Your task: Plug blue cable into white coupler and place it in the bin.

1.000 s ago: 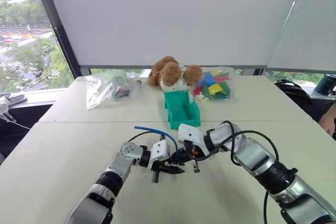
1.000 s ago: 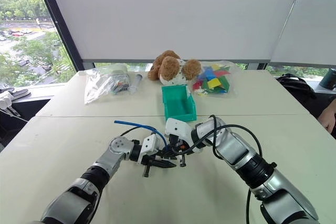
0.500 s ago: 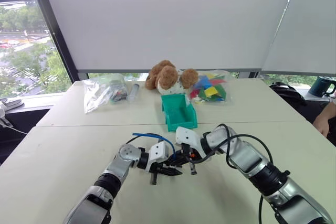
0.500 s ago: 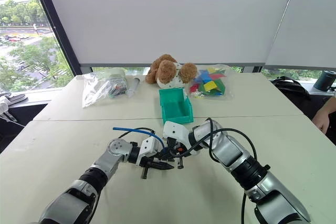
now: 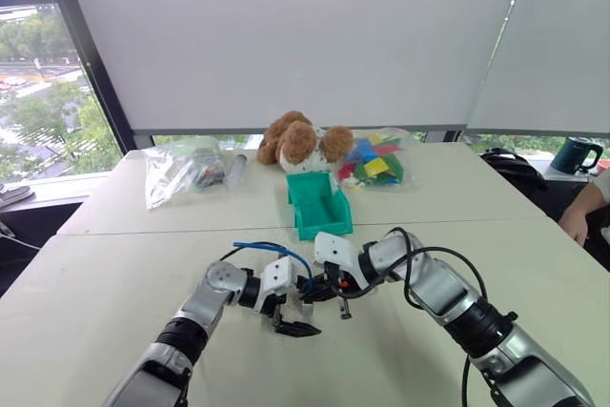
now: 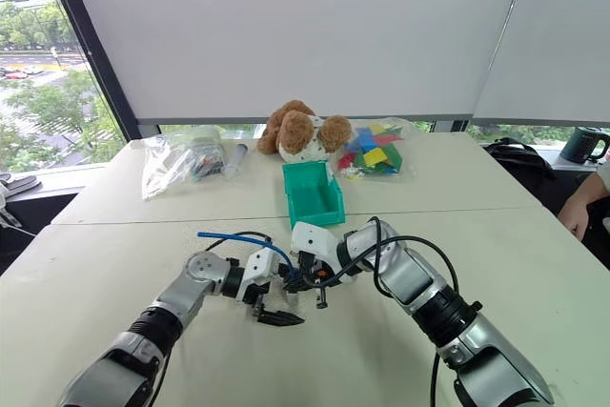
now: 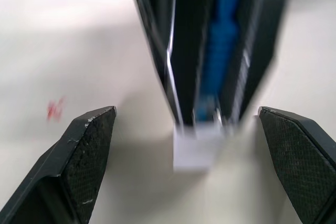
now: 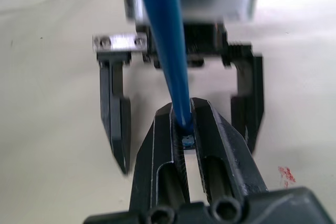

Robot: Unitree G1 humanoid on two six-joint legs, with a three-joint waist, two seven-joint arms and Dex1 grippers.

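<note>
Head views: right gripper clamped on the blue cable near its plug end, just on the near side of the bin; cable arcs off to the robot's left. Left gripper beside it, jaws spread wide, empty.

Left wrist view: white coupler hangs on the cable tip between the wide fingers, touching neither.

Right wrist view: jaws pinch the cable, its long axis running straight away. Right arm carries; bin lies just beyond.

Two pale tables abut beneath white roller blinds, with daylit windows showing trees.
</note>
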